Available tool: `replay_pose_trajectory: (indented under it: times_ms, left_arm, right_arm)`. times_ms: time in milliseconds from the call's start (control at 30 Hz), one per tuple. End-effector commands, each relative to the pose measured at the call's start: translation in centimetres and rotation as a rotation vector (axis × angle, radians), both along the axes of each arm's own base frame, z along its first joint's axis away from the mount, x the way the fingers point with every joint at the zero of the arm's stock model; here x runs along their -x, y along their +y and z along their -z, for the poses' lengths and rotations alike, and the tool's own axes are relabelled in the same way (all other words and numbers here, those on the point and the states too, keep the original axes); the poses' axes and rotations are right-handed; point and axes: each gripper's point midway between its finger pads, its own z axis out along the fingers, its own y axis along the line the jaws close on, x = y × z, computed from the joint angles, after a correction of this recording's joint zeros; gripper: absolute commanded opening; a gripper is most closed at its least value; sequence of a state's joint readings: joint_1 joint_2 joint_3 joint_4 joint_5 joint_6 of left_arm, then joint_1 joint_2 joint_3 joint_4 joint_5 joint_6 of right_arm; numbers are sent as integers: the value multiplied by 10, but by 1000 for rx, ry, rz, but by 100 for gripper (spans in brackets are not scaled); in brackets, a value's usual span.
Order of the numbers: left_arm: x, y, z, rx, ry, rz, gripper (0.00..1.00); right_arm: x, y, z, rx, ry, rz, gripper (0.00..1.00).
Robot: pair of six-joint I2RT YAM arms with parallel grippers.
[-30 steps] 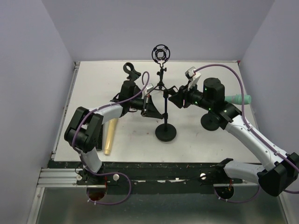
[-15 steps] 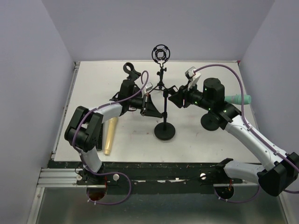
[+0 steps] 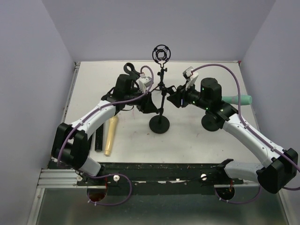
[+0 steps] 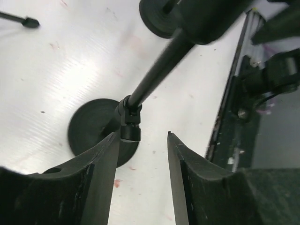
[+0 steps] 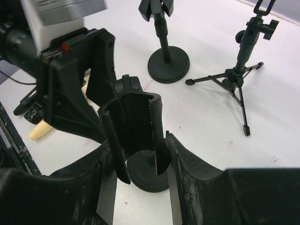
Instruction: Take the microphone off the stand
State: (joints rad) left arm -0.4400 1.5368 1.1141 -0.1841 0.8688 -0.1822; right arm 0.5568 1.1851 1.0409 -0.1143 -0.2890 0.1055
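The stand has a round black base [image 3: 160, 124] and a thin pole [image 4: 159, 70] that leans to the right. My right gripper [image 5: 139, 140] is shut on the stand's black U-shaped clip [image 5: 133, 122], which is empty. My left gripper [image 4: 143, 135] stands open just beside the pole's joint knob [image 4: 129, 126], with nothing between its fingers. In the top view the two grippers [image 3: 151, 104] [image 3: 172, 97] sit on either side of the pole. A slim black stick [image 3: 99, 139], possibly the microphone, lies on the table by the left arm.
A beige stick [image 3: 111, 136] lies next to the black one. A tripod stand with a ring mount [image 3: 161, 54] and a second clip stand [image 3: 132, 71] stand at the back. Another round base [image 3: 211, 123] sits under the right arm. A teal object [image 3: 239, 99] is at the right.
My left gripper has opened. The left arm has swung back, uncovering the black stick. The stand's base has slid left and away, and the right gripper has hardly moved.
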Motion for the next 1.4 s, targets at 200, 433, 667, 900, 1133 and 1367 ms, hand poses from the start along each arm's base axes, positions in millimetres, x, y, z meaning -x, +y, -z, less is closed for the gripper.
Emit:
replay_pose_trajectory:
  times_ms: [200, 433, 667, 900, 1133, 1367]
  left_arm:
    - [-8, 14, 1, -258, -1110, 166, 59]
    - [0, 7, -16, -313, -1638, 213, 55]
    - [1, 1, -11, -372, -1823, 239, 51]
    - [-7, -1, 10, -455, -1815, 295, 45]
    - [2, 2, 24, -465, -1807, 366, 48]
    - [-7, 8, 32, -536, -1768, 367, 44]
  right_arm:
    - [-15, 4, -8, -51, 9, 57, 30]
    - [-21, 8, -10, -75, 39, 73, 30]
    - [-23, 10, -10, -79, 46, 77, 29]
    - [-22, 10, -10, -83, 50, 77, 29]
    - [-22, 8, -8, -81, 55, 82, 29]
    - [-21, 8, -7, -80, 57, 84, 29]
